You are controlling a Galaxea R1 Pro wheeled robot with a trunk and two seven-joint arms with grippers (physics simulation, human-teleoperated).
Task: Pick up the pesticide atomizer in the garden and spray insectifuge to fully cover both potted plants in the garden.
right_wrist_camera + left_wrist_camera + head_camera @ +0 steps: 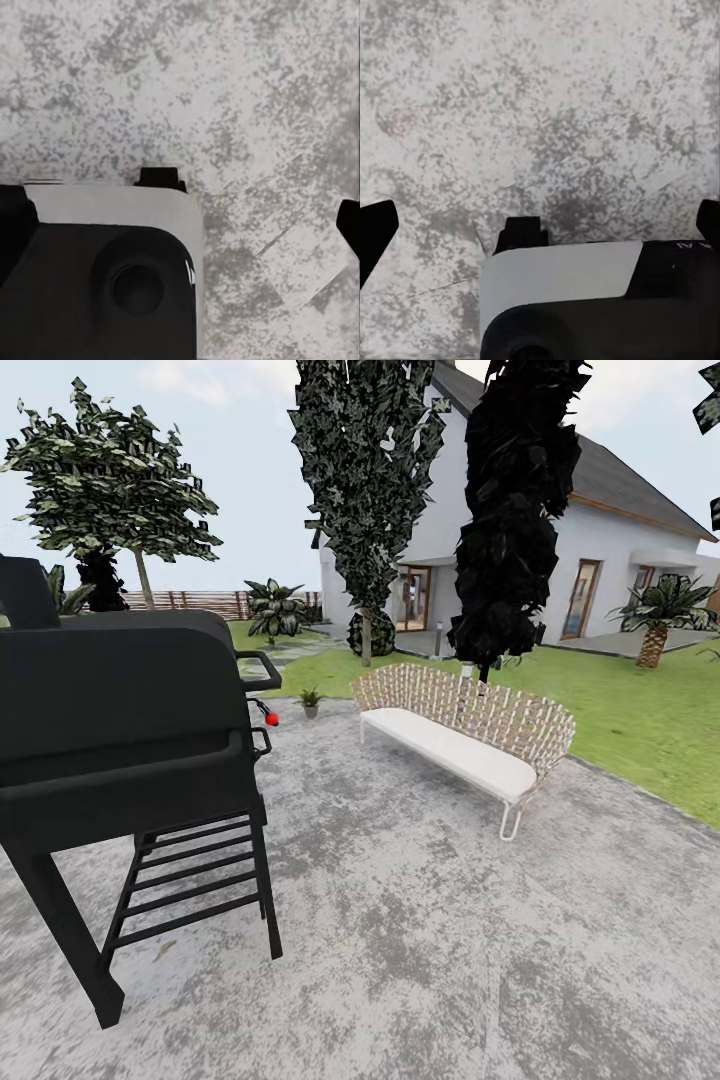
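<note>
I am on the grey mottled patio [420, 920] of the garden, facing the white house. One potted plant [310, 700], a small green rosette in a grey pot, stands at the patio's far edge beside the lawn. The pesticide atomizer is out of view. In the left wrist view my left gripper [542, 225] hangs open over the paving, its dark fingertips [375, 232] at the picture's two sides. My right gripper [182, 221] is open in the same way above the paving, with nothing between its fingers.
A big black grill [120, 740] with a red knob [270, 718] stands close on the left. A wicker bench [465, 735] with a white cushion sits ahead to the right. Tall dark trees [375, 500] and lawn [640, 720] lie beyond. Parts of my own body show in both wrist views.
</note>
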